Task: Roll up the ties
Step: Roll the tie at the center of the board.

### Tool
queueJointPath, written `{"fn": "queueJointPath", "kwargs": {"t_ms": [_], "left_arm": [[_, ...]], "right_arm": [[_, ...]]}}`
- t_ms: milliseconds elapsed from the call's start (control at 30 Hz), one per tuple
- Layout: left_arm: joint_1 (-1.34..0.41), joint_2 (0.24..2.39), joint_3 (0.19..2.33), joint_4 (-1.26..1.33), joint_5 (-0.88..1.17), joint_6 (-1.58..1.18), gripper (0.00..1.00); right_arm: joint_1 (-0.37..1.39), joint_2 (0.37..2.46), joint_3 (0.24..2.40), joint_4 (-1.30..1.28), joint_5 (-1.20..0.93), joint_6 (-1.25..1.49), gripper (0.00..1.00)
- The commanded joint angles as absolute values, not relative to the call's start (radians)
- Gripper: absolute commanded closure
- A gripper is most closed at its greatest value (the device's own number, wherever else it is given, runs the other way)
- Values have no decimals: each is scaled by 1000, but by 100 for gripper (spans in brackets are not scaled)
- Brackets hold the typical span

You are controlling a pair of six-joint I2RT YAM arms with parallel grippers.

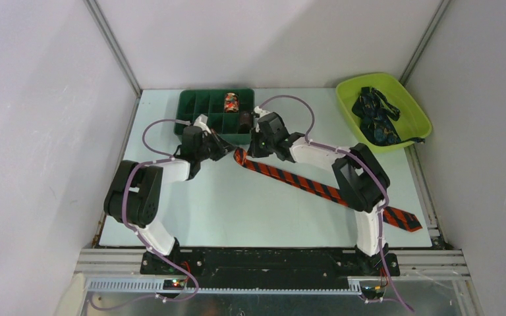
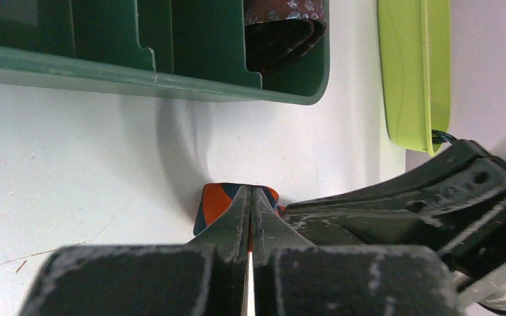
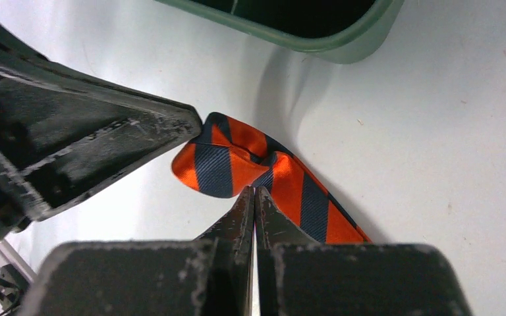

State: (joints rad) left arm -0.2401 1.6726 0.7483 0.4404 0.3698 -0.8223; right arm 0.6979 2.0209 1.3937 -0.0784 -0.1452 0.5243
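Note:
A red-orange tie (image 1: 303,181) with dark diagonal stripes lies slanting across the table, from the middle down to the near right. Its upper end is folded over into a small loop (image 3: 224,164). My left gripper (image 1: 227,150) is shut, and its tips (image 2: 251,191) rest against that loop (image 2: 214,204). My right gripper (image 1: 253,146) is shut too, with its tips (image 3: 255,191) on the tie's edge just behind the fold. The two grippers meet almost tip to tip over the folded end. Several dark navy ties (image 1: 375,118) lie heaped in the lime bin.
A dark green compartment tray (image 1: 194,105) stands just beyond the grippers. It holds an orange patterned roll (image 1: 231,102) and a dark maroon roll (image 2: 283,33). The lime bin (image 1: 412,108) sits at the far right corner. Grey walls close in the table on three sides.

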Motion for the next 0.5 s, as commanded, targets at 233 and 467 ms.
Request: {"fn": "queueJointPath", "kwargs": {"t_ms": [233, 467], "left_arm": [[-245, 1658, 772, 474, 381, -831, 100], [-244, 1659, 775, 474, 383, -830, 100]], "right_arm": [[687, 1981, 1378, -34, -177, 569, 100], [689, 1999, 1378, -54, -179, 582, 100]]}}
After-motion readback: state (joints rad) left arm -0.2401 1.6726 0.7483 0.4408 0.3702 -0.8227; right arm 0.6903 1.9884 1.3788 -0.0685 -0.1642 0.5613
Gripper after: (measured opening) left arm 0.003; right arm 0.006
